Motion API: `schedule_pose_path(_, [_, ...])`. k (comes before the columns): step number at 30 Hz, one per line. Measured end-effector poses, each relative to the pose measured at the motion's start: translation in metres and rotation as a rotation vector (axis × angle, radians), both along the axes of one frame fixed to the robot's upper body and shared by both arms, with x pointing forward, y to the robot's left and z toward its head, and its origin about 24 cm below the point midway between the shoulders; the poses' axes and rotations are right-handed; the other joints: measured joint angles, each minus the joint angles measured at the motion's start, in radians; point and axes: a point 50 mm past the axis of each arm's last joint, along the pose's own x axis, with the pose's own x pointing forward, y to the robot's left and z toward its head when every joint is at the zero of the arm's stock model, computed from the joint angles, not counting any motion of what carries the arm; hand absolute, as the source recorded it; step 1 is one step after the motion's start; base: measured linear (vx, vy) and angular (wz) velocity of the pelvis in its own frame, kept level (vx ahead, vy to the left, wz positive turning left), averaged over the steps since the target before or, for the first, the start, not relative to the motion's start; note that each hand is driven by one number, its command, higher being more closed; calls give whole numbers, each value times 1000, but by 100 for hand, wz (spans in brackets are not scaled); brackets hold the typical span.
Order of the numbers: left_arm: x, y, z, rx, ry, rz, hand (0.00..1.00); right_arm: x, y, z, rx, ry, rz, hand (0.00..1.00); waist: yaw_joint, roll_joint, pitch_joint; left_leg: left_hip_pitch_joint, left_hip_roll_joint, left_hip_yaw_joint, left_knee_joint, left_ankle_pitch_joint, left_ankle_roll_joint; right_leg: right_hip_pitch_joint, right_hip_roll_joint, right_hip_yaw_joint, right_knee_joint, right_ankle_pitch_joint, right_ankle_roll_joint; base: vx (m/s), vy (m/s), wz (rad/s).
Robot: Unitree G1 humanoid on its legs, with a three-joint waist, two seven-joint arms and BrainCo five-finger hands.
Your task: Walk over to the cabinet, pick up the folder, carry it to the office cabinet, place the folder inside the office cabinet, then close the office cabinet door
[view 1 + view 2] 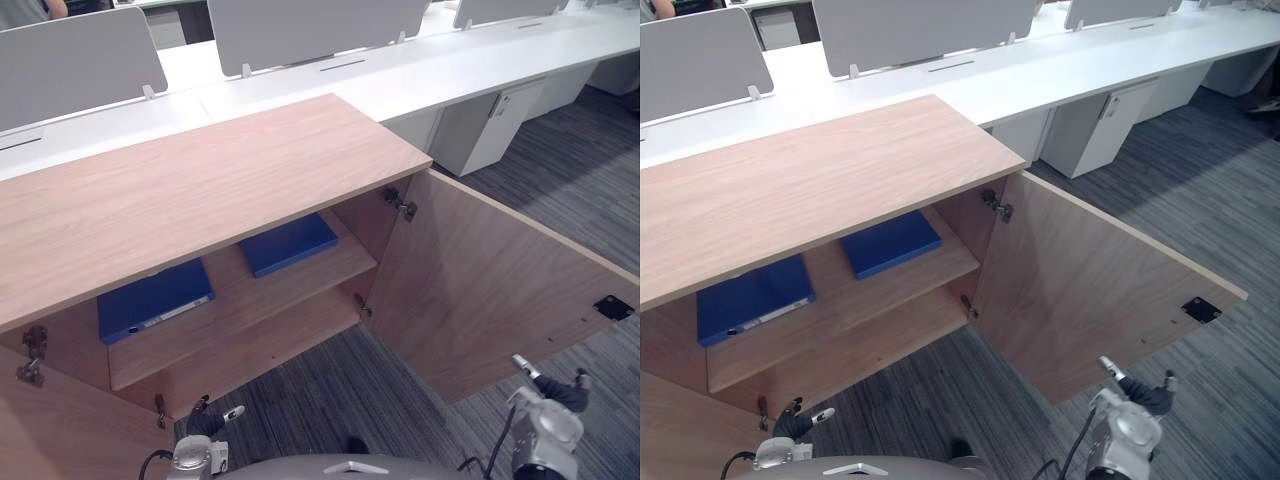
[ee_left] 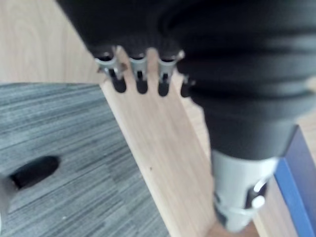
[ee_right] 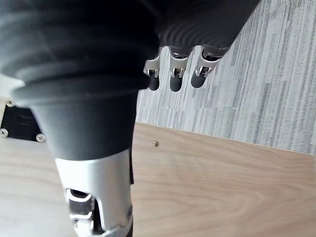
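A flat blue folder (image 1: 153,299) with a pale label strip along its spine lies on the upper shelf (image 1: 250,305) of the office cabinet (image 1: 200,180), toward the robot's left. A second blue folder (image 1: 288,243), equally slim and rectangular, lies farther right on the same shelf, well apart from the first. The cabinet is light wood-grain board with a broad, smooth top. Its right door (image 1: 490,290) stands wide open, hung on small metal hinges (image 1: 401,206) and carrying a black square plate (image 1: 613,307) near its outer edge. Below lies grey, finely striped carpet (image 1: 320,395). The left hand (image 1: 212,420) hangs low in front of the cabinet, and the right hand (image 1: 552,392) hangs by the open door (both with loose, relaxed fingers, holding nothing). White desks (image 1: 450,70) with grey dividers stand behind.
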Motion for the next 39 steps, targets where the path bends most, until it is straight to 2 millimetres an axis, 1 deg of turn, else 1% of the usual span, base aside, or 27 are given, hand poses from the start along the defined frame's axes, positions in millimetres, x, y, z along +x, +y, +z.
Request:
schedule_pose_path(1, [0, 0, 0, -1, 0, 0, 0, 2, -3, 4, -2, -22, -11, 0, -1, 2, 0, 1, 0, 1, 0, -3, -3, -1, 1, 1, 2, 1, 2, 131, -29, -12])
schedule_pose_path(2, [0, 0, 0, -7, -1, -3, 0, 8, -9, 12, -7, -61, -23, 0, -3, 8, -1, 4, 2, 7, 6, -6, -6, -4, 3, 5, 5, 7, 14, 116, -27, -21])
schedule_pose_path(4, [2, 0, 1, -19, -9, -4, 0, 22, -17, 24, -13, -126, -35, 0, -2, 19, -1, 4, 5, 31, 6, -10, -8, -15, 10, 19, 7, 14, 24, 109, -34, -34])
schedule_pose_path(5, [3, -1, 1, -20, -15, -6, 0, 25, -19, 27, -16, -139, -38, 0, -3, 22, 1, 4, 6, 33, 6, -12, -8, -16, 11, 19, 6, 16, 28, 106, -43, -28])
schedule_pose_path(6, [9, -1, 5, -25, -42, -13, 0, 30, -25, 38, -40, -166, -55, 0, -4, 34, 13, 9, 8, 35, 6, -18, -9, -15, 14, 18, 6, 17, 29, 98, -41, -13])
schedule_pose_path(8, [11, -1, 5, -27, -49, -15, 0, 32, -28, 43, -46, -186, -61, 0, -5, 42, 16, 10, 9, 33, 6, -20, -10, -15, 15, 17, 6, 18, 29, 54, -25, -8])
schedule_pose_path(9, [14, -2, 7, -30, -60, -17, 0, 35, -32, 47, -42, -213, -68, 0, -8, 50, 21, 11, 9, 28, 6, -24, -10, -14, 15, 14, 6, 17, 29, 39, -18, -4])
schedule_pose_path(11, [19, -2, 9, -34, -84, -15, 0, 38, -36, 50, -33, -231, -80, 0, -17, 61, 30, 11, 8, 23, 6, -25, -9, -13, 12, -4, 7, 17, 29, 24, -29, 2])
schedule_pose_path(14, [24, -2, 13, -35, -112, -17, 0, 41, -41, 55, -33, -247, -94, 0, -20, 68, 50, 11, 5, 20, 6, -26, -9, -14, 9, -7, 10, 17, 29, -12, -17, 2])
schedule_pose_path(15, [24, -2, 13, -35, -112, -23, 0, 43, -43, 58, -32, -257, -95, 0, -23, 73, 55, 10, 3, 19, 6, -26, -9, -15, 8, -8, 10, 17, 30, -51, -29, 1])
schedule_pose_path(16, [24, -3, 13, -35, -110, -33, 0, 45, -44, 62, -38, -270, -93, 0, -27, 72, 65, 8, 1, 17, 6, -26, -9, -17, 5, -8, 10, 14, 35, -56, -32, 2])
schedule_pose_path(17, [24, -3, 12, -36, -108, -42, 0, 46, -46, 65, -45, -274, -90, 0, -28, 75, 70, 8, -1, 15, 6, -25, -9, -17, 1, -9, 11, 10, 42, -63, -39, 5])
schedule_pose_path(18, [23, -3, 12, -35, -105, -51, 0, 46, -51, 68, -44, -282, -90, 0, -29, 70, 77, 3, -4, 11, 6, -24, -7, -25, -5, -14, 11, 5, 57, -83, -54, 9])
schedule_pose_path(19, [23, -4, 12, -41, -103, -65, 0, 45, -56, 72, -56, -278, -89, 0, -31, 80, 80, -2, -8, 4, 6, -22, -5, -29, -8, -21, 16, 2, 63, -79, -54, 12])
schedule_pose_path(22, [22, -5, 12, -46, -102, -87, 0, 46, -66, 82, -86, -265, -63, 0, -37, 89, 87, -13, -10, -5, 6, -20, -2, -36, -11, -30, 16, 2, 68, -42, -39, 9])
schedule_pose_path(24, [17, -5, 10, -53, -91, -90, 0, 54, -69, 90, -118, -238, 6, 0, -40, 95, 89, -17, -10, -5, 6, -19, -1, -41, -10, -31, 14, 5, 72, -24, -41, -2])
schedule_pose_path(27, [17, -7, 10, -56, -95, -118, 0, 63, -68, 99, -162, -207, 94, 0, -42, 95, 90, -20, -10, -6, 6, -19, -1, -41, -10, -32, 7, 8, 78, -10, -23, 0])
schedule_pose_path(29, [17, -7, 11, -50, -99, -139, 0, 74, -63, 105, -189, -188, 169, 0, -51, 95, 91, -24, -13, -8, 6, -18, 1, -42, -12, -33, 1, 11, 82, -10, -16, 0])
schedule_pose_path(34, [18, 2, 13, -22, -106, -148, 0, 82, -60, 104, -230, -109, 254, 0, -66, 90, 103, -25, -15, -33, 6, -15, 6, -37, -13, -36, -16, 24, 89, -17, -21, -2])
schedule_pose_path(37, [18, 3, 13, -14, -106, -161, 0, 86, -55, 101, -255, -56, 328, 0, -84, 89, 104, -24, -15, -48, 6, -12, 9, -27, -14, -47, -26, 32, 90, -48, -40, 4])
schedule_pose_path(39, [21, 0, 14, -11, -112, -185, 0, 81, -53, 94, -278, 4, 361, 0, -85, 85, 107, -22, -14, -59, 6, -8, 10, -20, -15, -60, -27, 32, 90, -66, -44, 13])
